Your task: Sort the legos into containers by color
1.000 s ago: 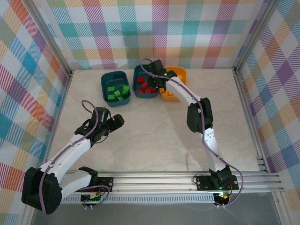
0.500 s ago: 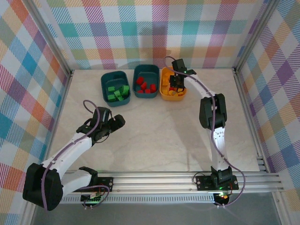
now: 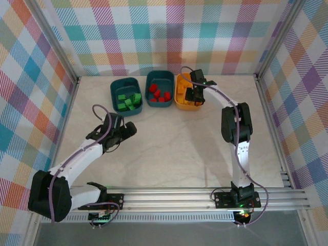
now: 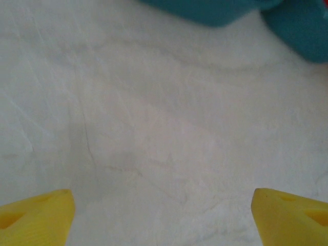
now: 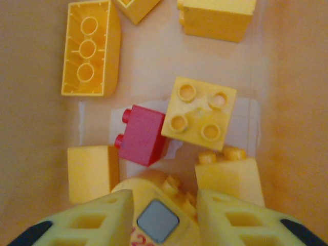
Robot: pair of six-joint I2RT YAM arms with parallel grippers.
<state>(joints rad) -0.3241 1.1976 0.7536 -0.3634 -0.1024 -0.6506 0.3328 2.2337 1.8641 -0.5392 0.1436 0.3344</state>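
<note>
Looking down on a pale table [image 3: 169,154] with three containers side by side at its far edge: left teal tub [image 3: 116,88] holding green legos [image 3: 128,101], middle teal tub [image 3: 161,78] holding red legos [image 3: 158,94], orange tub [image 3: 179,100] at the right. Finding no loose bricks on the bare tabletop, so judging the sorting close to done.

Hovering low over bare table, near the left teal tub and well apart from any brick: left gripper [image 3: 128,131], yellow fingers [image 4: 36,215] spread wide with nothing between them.

Reaching down into the orange tub: right gripper [image 3: 196,95]. Seen from its wrist, fingers [image 5: 87,218] partly parted with a yellow studded brick [image 5: 164,192] sitting between them; cannot tell whether pinched or lying loose. Judging the step in hand to be setting that yellow brick down among its own colour.

Scattered on the tub floor ahead of the fingers: several yellow legos [image 5: 89,48]. Touching the square four-stud brick [image 5: 200,113] among them: a lone red brick [image 5: 142,134], the wrong colour for this tub.

Judging the next move: parting the fingers fully, lifting clear of the yellow brick, then pinching the red brick by its sides without catching its yellow neighbour, and carrying it to the middle teal tub just beside.
</note>
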